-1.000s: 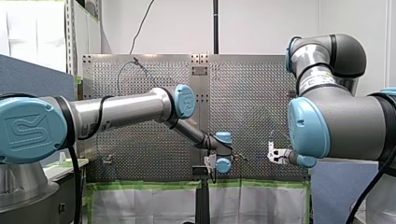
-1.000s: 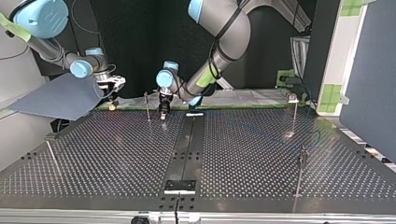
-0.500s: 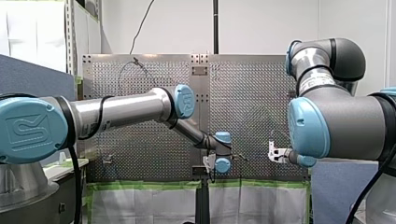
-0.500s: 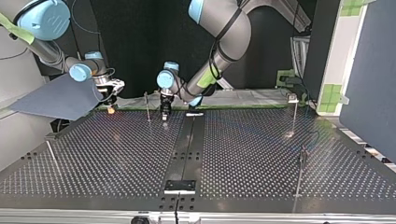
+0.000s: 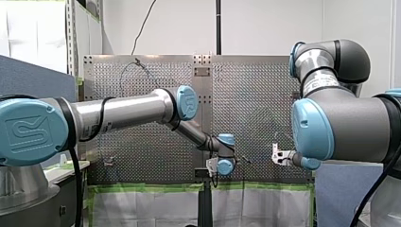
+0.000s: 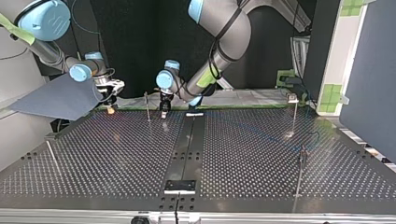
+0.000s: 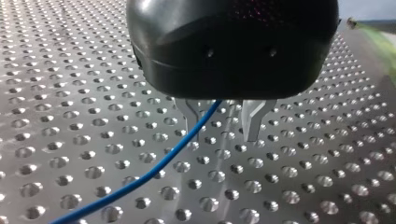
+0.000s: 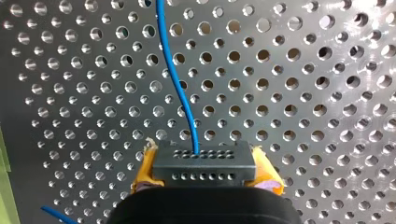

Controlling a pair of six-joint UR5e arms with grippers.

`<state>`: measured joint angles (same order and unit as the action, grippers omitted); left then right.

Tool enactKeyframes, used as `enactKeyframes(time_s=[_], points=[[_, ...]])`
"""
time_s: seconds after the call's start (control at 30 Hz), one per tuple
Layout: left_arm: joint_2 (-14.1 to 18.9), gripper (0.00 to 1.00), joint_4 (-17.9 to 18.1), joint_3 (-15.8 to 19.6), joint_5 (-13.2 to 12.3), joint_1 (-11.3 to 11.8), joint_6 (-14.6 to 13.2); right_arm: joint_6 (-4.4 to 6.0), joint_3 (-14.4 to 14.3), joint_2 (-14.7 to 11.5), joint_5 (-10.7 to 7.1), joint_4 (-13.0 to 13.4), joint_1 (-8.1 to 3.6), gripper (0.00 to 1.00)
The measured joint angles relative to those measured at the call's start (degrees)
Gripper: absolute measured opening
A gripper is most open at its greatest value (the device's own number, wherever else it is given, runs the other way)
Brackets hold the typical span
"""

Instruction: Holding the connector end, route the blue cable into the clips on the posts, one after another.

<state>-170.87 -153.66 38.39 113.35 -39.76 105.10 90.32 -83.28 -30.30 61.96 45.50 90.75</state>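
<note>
In the right wrist view my right gripper [image 8: 205,175] is shut, its yellow pads [image 8: 144,170] clamping a dark grey connector [image 8: 204,161]. The blue cable [image 8: 181,93] leaves the connector and runs ahead over the perforated board. In the left wrist view my left gripper [image 7: 222,135] is open just in front of the board. The blue cable [image 7: 140,178] passes between its metal fingers [image 7: 251,122], close to one of them, and trails away. In the top view my left gripper [image 6: 164,108] hangs beside a thin post [image 6: 147,107], and my right gripper [image 6: 111,103] is at the far left edge.
More thin posts stand at the top view's right [image 6: 295,114], near right [image 6: 301,170] and near left [image 6: 51,156]. A dark rail [image 6: 189,140] runs down the board's middle. A grey panel [image 6: 60,98] sits beside my right gripper.
My left gripper's fingers have opened off the cable and it has lifted slightly. My right gripper moved a little toward the top view's near side early on, then stayed still with the connector.
</note>
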Motion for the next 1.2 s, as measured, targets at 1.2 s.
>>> enactKeyframes(time_s=[1.2], points=[[3.06,1.0,-12.63,3.74,-1.07,-2.32,-6.69,0.58,0.0,0.46,-1.13,-0.14,-0.12,0.0]])
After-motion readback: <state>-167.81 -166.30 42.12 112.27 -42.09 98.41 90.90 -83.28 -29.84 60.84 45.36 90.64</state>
